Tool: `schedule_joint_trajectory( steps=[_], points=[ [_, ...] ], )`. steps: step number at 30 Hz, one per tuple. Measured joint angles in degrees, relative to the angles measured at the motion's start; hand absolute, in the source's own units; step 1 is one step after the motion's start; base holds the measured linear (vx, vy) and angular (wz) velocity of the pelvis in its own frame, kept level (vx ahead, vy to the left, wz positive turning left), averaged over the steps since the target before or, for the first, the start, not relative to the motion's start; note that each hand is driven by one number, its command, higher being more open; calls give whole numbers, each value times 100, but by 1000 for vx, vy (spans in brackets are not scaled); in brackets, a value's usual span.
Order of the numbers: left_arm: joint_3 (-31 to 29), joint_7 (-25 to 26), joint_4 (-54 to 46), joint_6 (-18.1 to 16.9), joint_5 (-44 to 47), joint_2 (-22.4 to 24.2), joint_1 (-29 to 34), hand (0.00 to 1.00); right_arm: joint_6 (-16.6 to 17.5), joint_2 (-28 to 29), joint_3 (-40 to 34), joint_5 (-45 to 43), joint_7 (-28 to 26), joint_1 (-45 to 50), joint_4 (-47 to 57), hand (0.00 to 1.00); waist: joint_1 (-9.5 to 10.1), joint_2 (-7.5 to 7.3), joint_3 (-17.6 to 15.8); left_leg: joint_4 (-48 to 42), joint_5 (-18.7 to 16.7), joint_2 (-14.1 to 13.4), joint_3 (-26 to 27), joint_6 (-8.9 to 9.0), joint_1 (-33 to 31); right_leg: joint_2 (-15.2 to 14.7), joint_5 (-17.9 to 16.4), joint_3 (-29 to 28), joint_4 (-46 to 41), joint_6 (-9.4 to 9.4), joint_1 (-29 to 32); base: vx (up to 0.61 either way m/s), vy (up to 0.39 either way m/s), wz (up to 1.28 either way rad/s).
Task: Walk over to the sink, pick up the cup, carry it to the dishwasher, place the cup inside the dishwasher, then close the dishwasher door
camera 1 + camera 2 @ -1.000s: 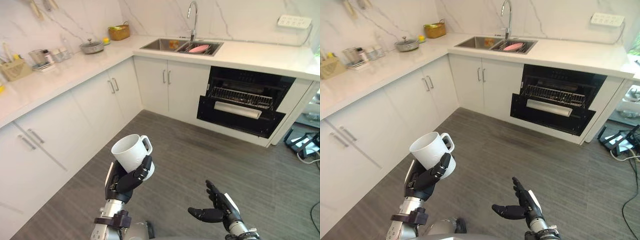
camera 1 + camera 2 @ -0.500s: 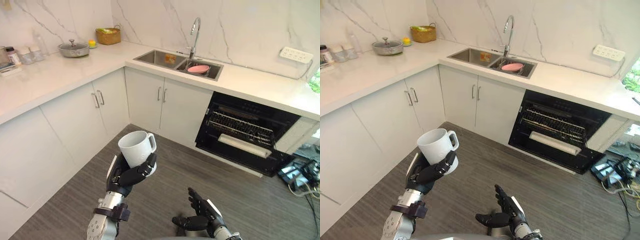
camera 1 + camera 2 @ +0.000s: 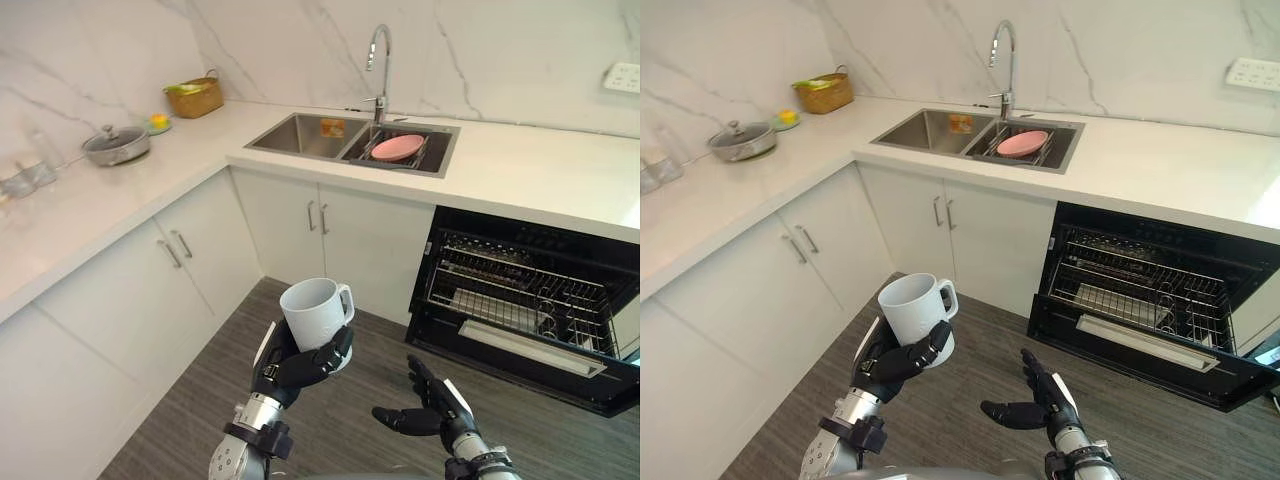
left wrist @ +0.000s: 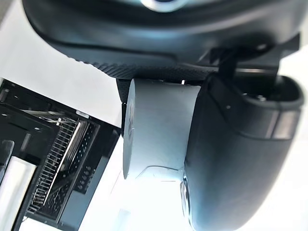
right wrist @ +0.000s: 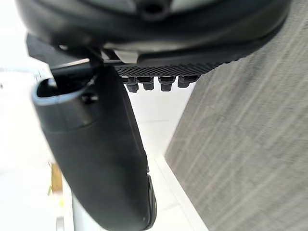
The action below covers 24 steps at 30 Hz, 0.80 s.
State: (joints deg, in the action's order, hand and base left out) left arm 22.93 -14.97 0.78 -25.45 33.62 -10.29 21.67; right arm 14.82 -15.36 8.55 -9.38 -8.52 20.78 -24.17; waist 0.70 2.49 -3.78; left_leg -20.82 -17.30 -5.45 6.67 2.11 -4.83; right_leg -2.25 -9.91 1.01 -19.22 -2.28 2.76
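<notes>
No text, number or sign legible anywhere. One candidate: a small orange-yellow label (image 3: 332, 127) on the far wall inside the sink (image 3: 290, 138), at about 12 o'clock in the head views. Its print is too small to make out.
</notes>
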Motion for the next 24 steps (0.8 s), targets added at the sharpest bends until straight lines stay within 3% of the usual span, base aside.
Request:
schedule_joint_trajectory(
  steps=[1, 3, 4, 8, 11, 14, 15, 16, 18, 21, 24],
  points=[
    [0, 47, -54, 1, -8, 7, 14, 0, 3, -21, 87, 1, -4, -10, 5, 100, 23, 12, 8, 181, 507, 50, -113, 112, -58, 25, -134, -206, -169, 151, 15, 385, 181, -105],
    [-2, 126, -108, 0, -11, 49, 42, 0, 1, -39, 182, 12, -23, 24, -34, 100, -7, 57, 56, 68, 1036, 27, -93, 41, -1, 103, -376, -428, -448, 266, 62, 377, 217, -75],
    [-8, 234, -103, 10, -84, 4, 39, 0, -10, 84, 280, 40, -28, 80, -108, 100, -58, -129, 170, -40, 802, 136, 155, -23, 51, -68, -629, -589, -684, 371, 152, 332, 221, -58],
    [-15, 408, -119, 12, -220, -52, -31, 0, -7, 244, 369, 67, -112, 35, -109, 100, -39, -357, 134, 50, 477, 406, 562, -241, 386, -547, -725, -110, -1593, 469, 481, 280, 184, -46],
    [3, 488, -141, 0, -370, -250, -15, 0, -2, 285, 452, 190, -145, -37, -107, 100, -66, -352, 99, 404, 441, 448, 626, -303, 928, -674, -628, 84, -2167, 552, 548, 215, 121, -17],
    [33, 505, -220, -42, -403, -310, -117, 0, 31, 289, 619, 231, -180, -170, -105, 100, -89, -391, 149, 529, 439, 383, 519, -301, 989, -640, -795, 367, -1674, 509, 649, 123, 16, 15],
    [137, 561, -228, -72, -444, -332, -236, 0, 39, 286, 657, 234, -211, -267, -107, 100, -93, -394, 141, 519, 425, 345, 477, -276, 965, -567, -698, 371, -1108, 534, 672, 94, -47, 21],
    [242, 655, -249, -73, -460, -378, -328, 0, 82, 277, 688, 239, -259, -358, -113, 100, -103, -475, 146, 421, 383, 360, 429, -214, 960, -563, -189, 376, -692, 570, 653, 95, -71, 25],
    [368, 738, -230, -53, -616, -321, -370, 0, 98, 225, 693, 279, -255, -411, -133, 100, -171, -291, 145, 309, 310, 212, 302, -152, 964, -445, -123, 533, -441, 499, 373, 108, -114, 22],
    [494, 767, -221, -57, -825, -251, -374, 0, 102, 180, 662, 301, -255, -450, -147, 100, -159, -138, 227, 567, 347, 92, 165, -95, 996, -302, -19, 680, -125, 441, 233, 39, -85, 17],
    [486, 759, -192, -70, -845, -217, -363, 0, 103, 220, 510, 335, -240, -521, -256, 100, -81, -99, 256, 1040, 623, 92, 119, -36, 1072, -241, 265, 773, 349, 432, 104, -10, -24, 14]
  ],
)
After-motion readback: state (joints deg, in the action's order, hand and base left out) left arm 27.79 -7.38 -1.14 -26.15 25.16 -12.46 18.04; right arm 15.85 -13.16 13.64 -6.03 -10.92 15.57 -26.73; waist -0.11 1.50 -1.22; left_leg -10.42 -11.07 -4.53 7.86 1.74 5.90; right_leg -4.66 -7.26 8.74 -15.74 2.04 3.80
